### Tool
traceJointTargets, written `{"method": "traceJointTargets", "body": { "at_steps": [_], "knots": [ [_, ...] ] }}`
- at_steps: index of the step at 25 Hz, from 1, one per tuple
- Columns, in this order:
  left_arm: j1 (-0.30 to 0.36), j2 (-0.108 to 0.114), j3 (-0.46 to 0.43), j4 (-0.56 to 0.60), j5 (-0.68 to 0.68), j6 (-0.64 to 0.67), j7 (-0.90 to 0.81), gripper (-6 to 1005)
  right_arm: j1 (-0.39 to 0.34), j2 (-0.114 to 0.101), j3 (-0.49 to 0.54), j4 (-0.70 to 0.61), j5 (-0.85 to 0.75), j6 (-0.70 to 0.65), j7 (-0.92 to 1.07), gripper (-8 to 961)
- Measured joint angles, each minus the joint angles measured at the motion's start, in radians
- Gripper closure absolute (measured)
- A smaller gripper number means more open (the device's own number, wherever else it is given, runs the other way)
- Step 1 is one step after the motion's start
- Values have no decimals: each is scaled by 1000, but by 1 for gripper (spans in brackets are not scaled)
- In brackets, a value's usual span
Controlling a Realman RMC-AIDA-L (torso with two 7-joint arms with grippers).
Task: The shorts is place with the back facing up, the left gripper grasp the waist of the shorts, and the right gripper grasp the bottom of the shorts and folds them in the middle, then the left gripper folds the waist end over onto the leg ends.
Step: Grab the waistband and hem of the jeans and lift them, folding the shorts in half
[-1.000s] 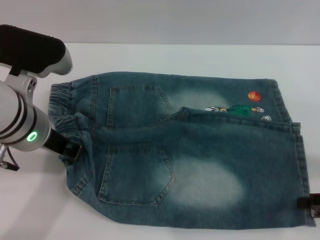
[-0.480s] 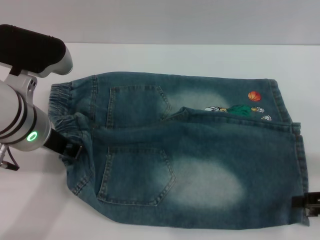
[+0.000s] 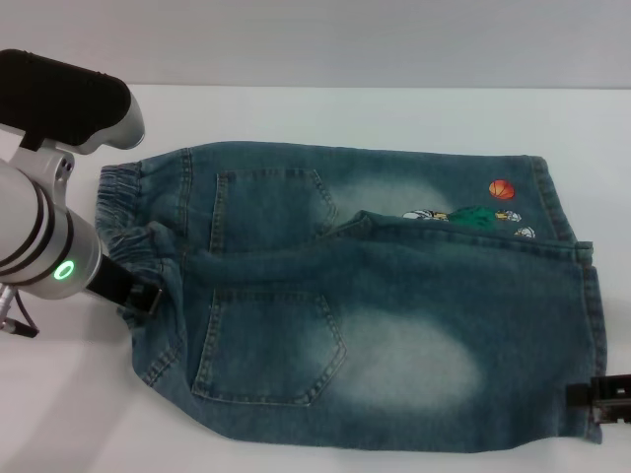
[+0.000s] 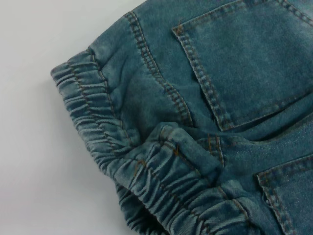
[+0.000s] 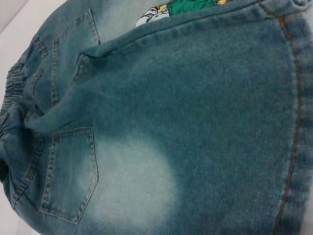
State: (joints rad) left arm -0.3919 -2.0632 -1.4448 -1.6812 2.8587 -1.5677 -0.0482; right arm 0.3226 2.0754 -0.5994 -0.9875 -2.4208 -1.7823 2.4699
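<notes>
The blue denim shorts (image 3: 355,296) lie back up on the white table, with the elastic waist (image 3: 123,212) to the left and the leg ends (image 3: 582,296) to the right. The near leg overlaps the far one along the middle. My left gripper (image 3: 141,296) sits at the near part of the waist, where the elastic bunches up (image 4: 166,166), and looks shut on it. My right gripper (image 3: 596,399) shows as a black piece at the near right corner, against the leg hem (image 5: 293,147). Neither wrist view shows its own fingers.
A cartoon print with an orange ball (image 3: 501,188) and a green patch (image 3: 473,215) shows on the far leg. The white table (image 3: 325,113) runs beyond the shorts to a pale back wall. The left arm's silver and black body (image 3: 39,227) stands over the table's left side.
My right gripper has slid leftwards and a little up, farther into view, at the near right hem corner. That corner has moved left with it; the left gripper and the rest of the shorts have stayed where they were.
</notes>
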Motion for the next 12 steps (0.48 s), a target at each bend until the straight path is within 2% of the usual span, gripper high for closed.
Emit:
{"method": "traceJointTargets", "body": {
  "at_steps": [12],
  "knots": [
    [-1,0,1,1,-1,0,-1,796,22,0,0,28,2,2,-11,315]
  ]
}}
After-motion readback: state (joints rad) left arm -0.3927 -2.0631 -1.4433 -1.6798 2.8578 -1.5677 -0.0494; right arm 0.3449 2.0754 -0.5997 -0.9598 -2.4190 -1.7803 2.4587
